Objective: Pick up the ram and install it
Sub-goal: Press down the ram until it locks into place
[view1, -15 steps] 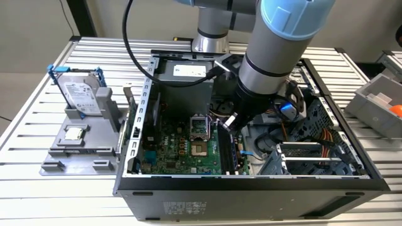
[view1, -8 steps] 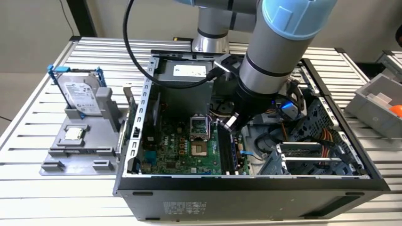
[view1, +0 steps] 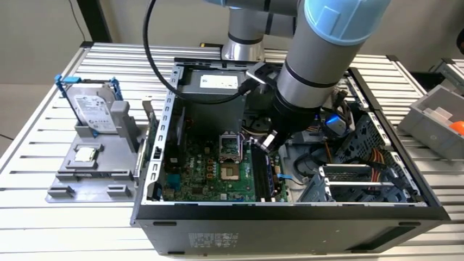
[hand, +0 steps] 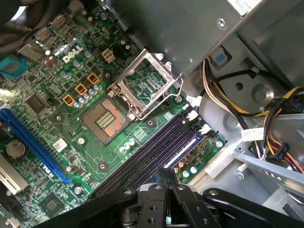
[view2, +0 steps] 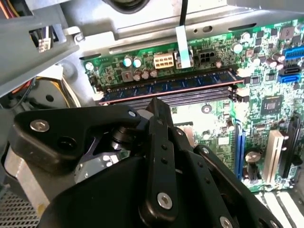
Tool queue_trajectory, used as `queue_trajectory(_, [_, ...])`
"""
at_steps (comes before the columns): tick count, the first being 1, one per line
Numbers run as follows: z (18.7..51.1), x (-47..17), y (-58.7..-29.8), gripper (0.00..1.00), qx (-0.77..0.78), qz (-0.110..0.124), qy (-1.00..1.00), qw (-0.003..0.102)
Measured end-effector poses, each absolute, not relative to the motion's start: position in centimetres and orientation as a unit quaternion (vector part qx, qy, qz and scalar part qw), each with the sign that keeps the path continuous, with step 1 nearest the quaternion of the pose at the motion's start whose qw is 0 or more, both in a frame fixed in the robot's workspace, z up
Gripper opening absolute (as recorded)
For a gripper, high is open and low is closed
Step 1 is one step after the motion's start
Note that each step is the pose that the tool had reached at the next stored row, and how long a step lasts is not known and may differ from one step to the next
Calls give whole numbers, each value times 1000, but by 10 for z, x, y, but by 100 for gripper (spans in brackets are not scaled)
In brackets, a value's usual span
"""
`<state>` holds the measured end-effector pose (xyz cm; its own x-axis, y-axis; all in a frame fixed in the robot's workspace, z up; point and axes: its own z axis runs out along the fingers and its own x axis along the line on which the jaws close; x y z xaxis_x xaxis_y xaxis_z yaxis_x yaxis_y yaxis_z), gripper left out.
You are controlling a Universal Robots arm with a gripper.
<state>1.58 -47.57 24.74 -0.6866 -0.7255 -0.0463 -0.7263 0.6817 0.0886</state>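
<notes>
The ram (view2: 166, 86) lies lengthwise in the memory slot nearest the board's edge, a dark stick with bluish chips across the upper middle of the second wrist view. Whether its end latches have caught is hard to judge from this angle.

The open computer case (view1: 290, 228) sits at centre frame on the slatted table (view1: 43, 228) in the exterior view. The arm (view1: 326, 54) drops into it from the top of the frame, wrist tilted slightly and pointing down at the motherboard (view1: 210, 174).

The gripper (view2: 159, 104) hangs just above the black memory slots (hand: 142, 156), close to the stick. Its fingers appear drawn together with nothing between them.

The risks from here are these:
- **Half-seated stick:** pressure at one point could sink one end and leave the other riding high, so the stick would tip in the slot.
- **Off-line push:** a push landing off the stick's thin top edge could send the fingertips sliding onto the neighbouring empty slots or the small capacitors beside them.
- **Exposed pins:** the open processor socket (hand: 107, 121), lower on the board in the first wrist view, would suffer from any stray contact.
</notes>
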Motion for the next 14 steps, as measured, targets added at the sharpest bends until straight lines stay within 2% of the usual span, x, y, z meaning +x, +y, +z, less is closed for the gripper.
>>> queue_trajectory(14, [247,17,-476,0,-436,51,899,2])
